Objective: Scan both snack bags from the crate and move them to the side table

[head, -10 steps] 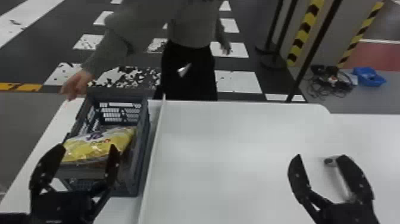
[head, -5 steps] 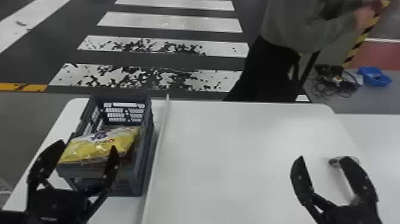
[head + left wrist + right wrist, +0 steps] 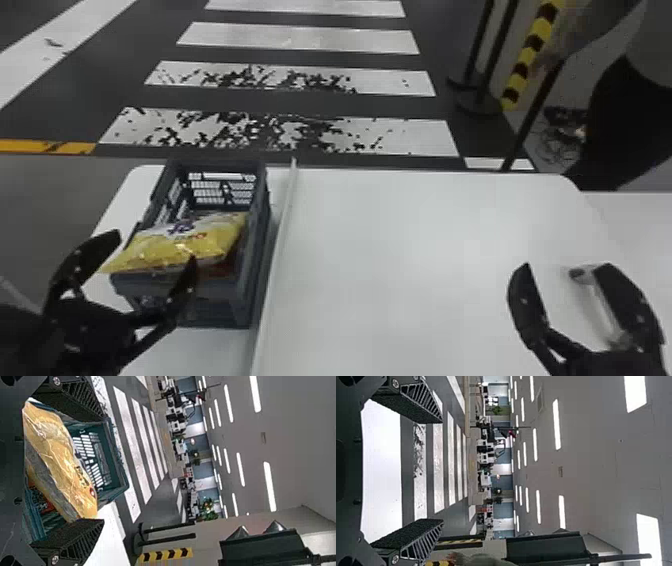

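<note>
Lg. hall: crosswalk stripes [image 3: 300, 37], ceiling lts. [image 3: 270, 487]

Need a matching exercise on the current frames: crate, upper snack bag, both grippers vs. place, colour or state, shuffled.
1. crate
2. upper snack bag
3. left gripper
4. right gripper

A. jaws open, on the robot's right of the long white strip
B. dark, with slotted walls
C. jaws open, at the crate's near end
D. mostly yellow, glossy

Pairs: 1-B, 2-D, 3-C, 4-A
</note>
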You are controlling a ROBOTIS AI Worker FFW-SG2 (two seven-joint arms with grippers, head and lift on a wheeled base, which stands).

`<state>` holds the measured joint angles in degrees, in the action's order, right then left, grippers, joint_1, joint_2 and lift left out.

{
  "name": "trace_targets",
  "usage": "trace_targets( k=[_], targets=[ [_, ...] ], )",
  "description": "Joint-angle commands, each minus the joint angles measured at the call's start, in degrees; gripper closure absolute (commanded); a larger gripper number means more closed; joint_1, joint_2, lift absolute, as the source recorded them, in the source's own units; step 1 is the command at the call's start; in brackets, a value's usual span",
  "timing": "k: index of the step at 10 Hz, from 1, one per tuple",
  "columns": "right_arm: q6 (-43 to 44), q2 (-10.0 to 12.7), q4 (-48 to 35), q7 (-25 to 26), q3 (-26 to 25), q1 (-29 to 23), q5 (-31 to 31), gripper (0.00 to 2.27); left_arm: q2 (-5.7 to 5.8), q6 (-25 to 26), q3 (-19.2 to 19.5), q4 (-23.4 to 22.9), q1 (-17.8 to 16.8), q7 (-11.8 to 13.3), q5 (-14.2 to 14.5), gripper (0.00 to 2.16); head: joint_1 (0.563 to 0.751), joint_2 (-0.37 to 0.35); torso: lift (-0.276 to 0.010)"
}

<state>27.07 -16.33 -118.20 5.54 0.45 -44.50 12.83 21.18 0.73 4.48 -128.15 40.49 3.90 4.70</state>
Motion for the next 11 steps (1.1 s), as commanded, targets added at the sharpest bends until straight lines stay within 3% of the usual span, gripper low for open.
trace_targets(
  k=[1,2,3,5,6,11],
  targets=[
    [0.0,0.0,0.0,0.0,0.0,0.0,0.0,0.10,1.67,3.8,0.6,-2.2,0.3,2.5,0.7,0.09,0.695,-0.027,-0.095],
    [0.2,0.0,0.0,0.0,0.1,0.0,0.0,0.10,2.37,4.2,0.6,-2.6,0.3,4.5,2.4,0.09,0.695,-0.033,-0.095],
    [0.4,0.1,0.1,0.0,0.1,0.0,0.0,0.10,2.29,6.6,-0.1,-3.0,-0.2,5.6,2.8,0.09,0.695,-0.044,-0.095],
    [1.4,0.0,0.1,0.0,0.2,0.2,0.0,0.10,2.02,8.5,-1.4,-1.4,-2.1,5.7,1.8,0.09,0.695,-0.066,-0.095],
    [1.6,-0.1,0.2,0.0,0.1,0.3,0.0,0.10,2.02,8.5,-1.8,-0.9,-2.9,5.3,-0.1,0.09,0.695,-0.068,-0.095],
    [2.7,-1.3,0.7,0.0,0.7,0.9,0.3,0.10,1.50,13.3,-3.2,-0.4,-5.5,5.2,-2.1,0.09,0.695,-0.059,-0.095]
  ],
)
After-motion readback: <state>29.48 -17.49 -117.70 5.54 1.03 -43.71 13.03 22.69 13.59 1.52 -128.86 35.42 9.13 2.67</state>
